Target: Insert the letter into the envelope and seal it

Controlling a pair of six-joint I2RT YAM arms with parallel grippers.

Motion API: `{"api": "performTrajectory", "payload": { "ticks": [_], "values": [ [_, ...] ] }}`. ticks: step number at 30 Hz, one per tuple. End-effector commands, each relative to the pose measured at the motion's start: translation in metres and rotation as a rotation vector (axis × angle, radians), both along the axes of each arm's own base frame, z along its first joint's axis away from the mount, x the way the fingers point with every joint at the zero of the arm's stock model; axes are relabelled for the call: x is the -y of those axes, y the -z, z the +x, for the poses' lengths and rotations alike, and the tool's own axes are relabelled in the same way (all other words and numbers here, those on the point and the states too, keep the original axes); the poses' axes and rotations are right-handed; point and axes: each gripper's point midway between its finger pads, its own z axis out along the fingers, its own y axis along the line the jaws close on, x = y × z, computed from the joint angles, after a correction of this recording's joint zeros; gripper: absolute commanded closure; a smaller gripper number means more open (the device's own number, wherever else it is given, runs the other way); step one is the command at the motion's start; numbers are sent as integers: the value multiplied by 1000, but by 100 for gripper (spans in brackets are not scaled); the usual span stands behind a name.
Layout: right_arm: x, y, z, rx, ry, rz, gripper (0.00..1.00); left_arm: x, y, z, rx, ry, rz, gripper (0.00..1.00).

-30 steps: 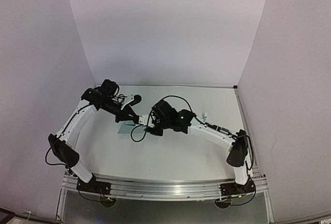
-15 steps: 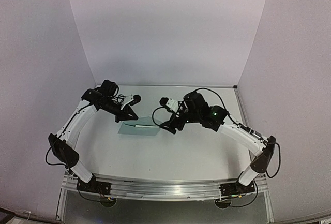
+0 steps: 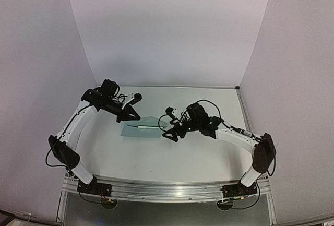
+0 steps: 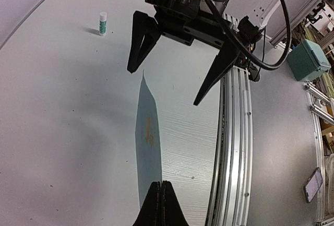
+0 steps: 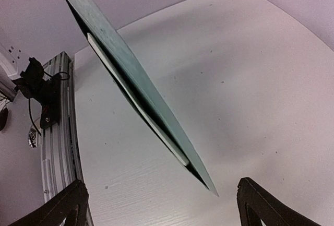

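The left gripper (image 4: 159, 209) is pinched shut on one edge of the envelope (image 4: 147, 142), which stretches straight out ahead of its fingertips. The letter (image 5: 135, 96) shows as a pale strip inside it. The right gripper (image 4: 163, 87) is spread wide and holds nothing, with the envelope's far corner between its fingers.

Left arm (image 3: 77, 123) and right arm (image 3: 235, 137) have white links, black joints, looping cables, pointed black fingers (image 4: 138, 40).
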Motion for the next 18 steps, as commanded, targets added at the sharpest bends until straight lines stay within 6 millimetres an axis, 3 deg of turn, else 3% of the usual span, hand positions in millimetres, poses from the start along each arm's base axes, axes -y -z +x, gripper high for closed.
{"api": "performTrajectory", "payload": {
  "ticks": [1,5,7,13,15,16,18],
  "values": [
    [-28,-19,3,-12,-61,172,6,4,-44,-8,33,6,-101,100],
    [-37,-21,12,0,-49,204,7,5,-48,-11,20,16,-120,100],
    [-38,-24,14,11,-53,216,12,5,-49,-10,24,12,-117,100],
    [-41,-27,7,-27,-84,241,64,6,-52,-5,20,-12,-121,100],
    [-39,-28,6,-45,-82,247,93,5,-49,-3,13,-23,-116,100],
    [-37,-28,6,-56,-81,250,99,4,-47,-2,8,-31,-112,100],
    [-34,-27,4,-88,-83,255,100,2,-41,3,-3,-62,-97,100]
  ]
}}
